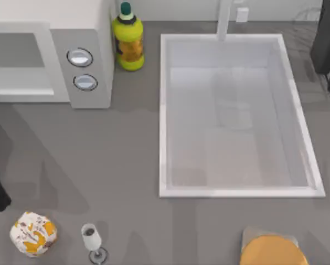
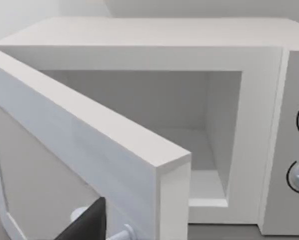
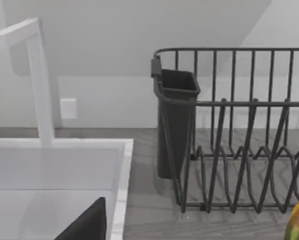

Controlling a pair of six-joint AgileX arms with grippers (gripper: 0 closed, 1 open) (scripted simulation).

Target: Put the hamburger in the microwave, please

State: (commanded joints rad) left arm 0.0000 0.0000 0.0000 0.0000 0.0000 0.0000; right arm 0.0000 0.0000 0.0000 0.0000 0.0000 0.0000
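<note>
A: Hamburger is sitting at the table's near left corner, you're seeing it in the top view as a white lump with orange and brown blotches.

B: And what's lying beside it?

A: You're looking at a small glass standing just to its right, apart from it. An orange disc on a grey square is lying well off at the near right.

B: Where's the microwave?

A: It's sitting at the far left, well apart from the hamburger. In the left wrist view its door is standing swung open, and the cavity is showing bare. Two dials are sitting on its side panel, and a yellow bottle is standing just beside it, with the sink to the right of that.

B: How are the pincers doing?

A: The right one's empty, but you can't tell about the left; just a dark finger of each is showing at the bottom of its wrist view. The left wrist camera is facing the microwave front, close to the door. The right wrist camera is facing a dark dish rack and the faucet at the far right, well apart from the hamburger.
</note>
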